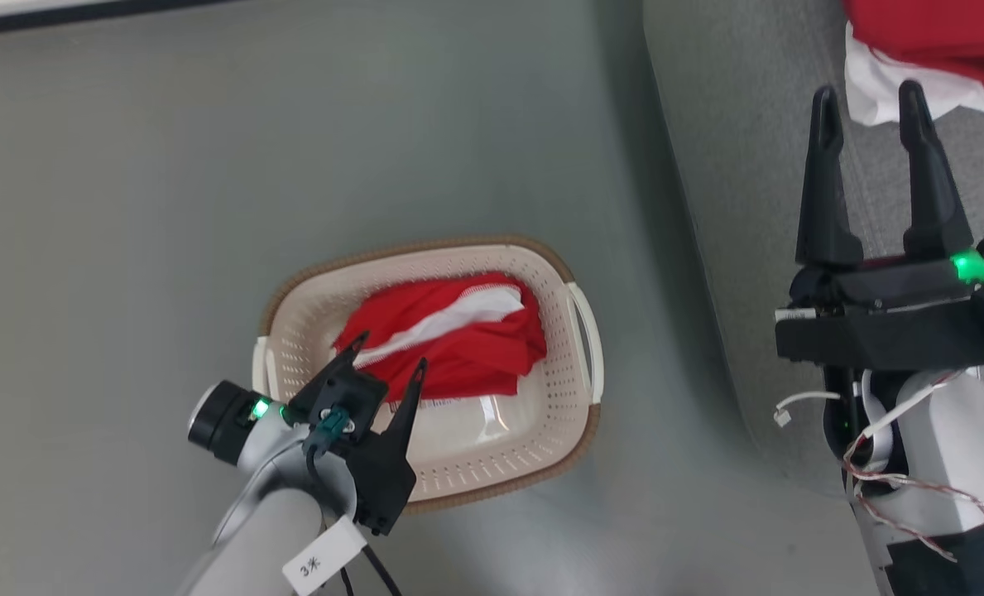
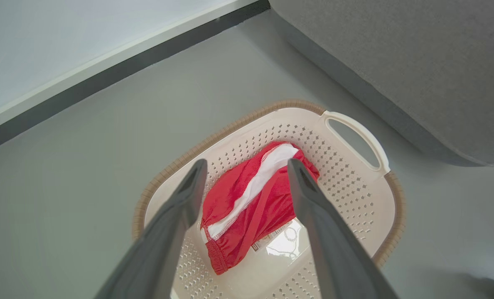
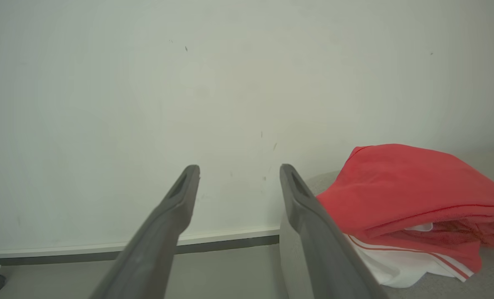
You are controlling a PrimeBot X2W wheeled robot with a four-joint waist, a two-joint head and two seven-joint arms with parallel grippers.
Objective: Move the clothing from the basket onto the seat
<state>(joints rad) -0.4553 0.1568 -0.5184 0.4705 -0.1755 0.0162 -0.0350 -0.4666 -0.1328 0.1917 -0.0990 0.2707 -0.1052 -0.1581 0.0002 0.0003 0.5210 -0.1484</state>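
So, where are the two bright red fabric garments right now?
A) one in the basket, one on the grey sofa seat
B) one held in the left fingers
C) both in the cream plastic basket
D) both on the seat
A: one red garment lies in the cream perforated basket, and the other red garment rests on the grey woven seat.

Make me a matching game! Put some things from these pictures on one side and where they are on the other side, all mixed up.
Things:
1. cream perforated plastic basket
2. red fabric garment with one white band
3. heaped red-and-white fabric garment
4. left end effector

Places:
a. on the grey woven sofa seat
b. open, over the basket
c. on the grey floor
d. inside the basket

Pairs: 1-c, 2-d, 3-a, 4-b
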